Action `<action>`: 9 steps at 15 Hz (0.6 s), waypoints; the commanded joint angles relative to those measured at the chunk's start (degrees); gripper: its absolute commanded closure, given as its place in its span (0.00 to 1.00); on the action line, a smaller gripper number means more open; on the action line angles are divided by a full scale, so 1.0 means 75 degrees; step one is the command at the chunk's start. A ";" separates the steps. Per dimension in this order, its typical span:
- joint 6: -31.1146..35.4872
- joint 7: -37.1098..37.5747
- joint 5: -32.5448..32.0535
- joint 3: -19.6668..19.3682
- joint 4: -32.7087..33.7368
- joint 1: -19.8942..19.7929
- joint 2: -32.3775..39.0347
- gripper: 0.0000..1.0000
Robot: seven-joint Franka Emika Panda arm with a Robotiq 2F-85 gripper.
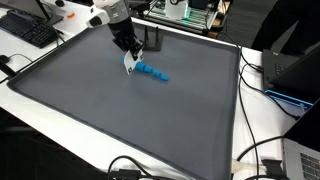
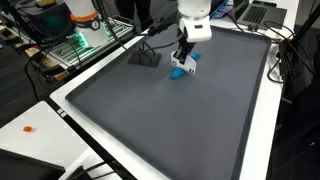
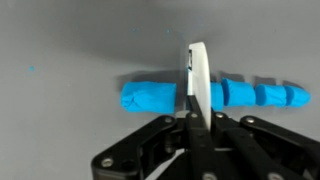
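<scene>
A blue roll of dough [image 3: 150,98], cut into pieces toward its right end, lies on the grey mat [image 1: 120,120]. My gripper [image 3: 192,114] is shut on a thin white blade [image 3: 198,75], which stands edge-on across the roll's middle and hides part of it. In both exterior views the gripper [image 1: 130,58] [image 2: 185,58] hangs straight down over the middle of the blue roll [image 1: 155,73] [image 2: 179,73], and the white blade [image 1: 130,64] reaches down to the mat there.
The mat has a raised black rim [image 1: 240,100]. A small black stand [image 2: 146,55] sits on the mat near the gripper. A keyboard [image 1: 30,30], cables [image 1: 262,150], a laptop [image 2: 256,12] and a green-lit rack [image 2: 80,40] surround the table.
</scene>
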 commanded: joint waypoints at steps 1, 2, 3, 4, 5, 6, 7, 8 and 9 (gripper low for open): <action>-0.0356 0.0823 0.0087 -0.0109 -0.0143 0.0027 -0.0444 0.99; -0.0452 0.1100 0.0113 -0.0138 -0.0175 0.0037 -0.0562 0.99; -0.0556 0.1289 0.0250 -0.0119 -0.0204 0.0007 -0.0674 0.99; -0.0674 0.1515 0.0344 -0.0122 -0.0248 0.0001 -0.0805 0.99; -0.0838 0.1680 0.0552 -0.0092 -0.0320 -0.0025 -0.0956 0.99; -0.1005 0.1828 0.0776 -0.0069 -0.0404 -0.0040 -0.1112 0.99; -0.1113 0.1910 0.0996 -0.0052 -0.0490 -0.0052 -0.1246 0.99; -0.1153 0.2088 0.1147 -0.0074 -0.0619 -0.0029 -0.1397 0.99; -0.1178 0.2105 0.1379 -0.0066 -0.0782 -0.0050 -0.1570 0.99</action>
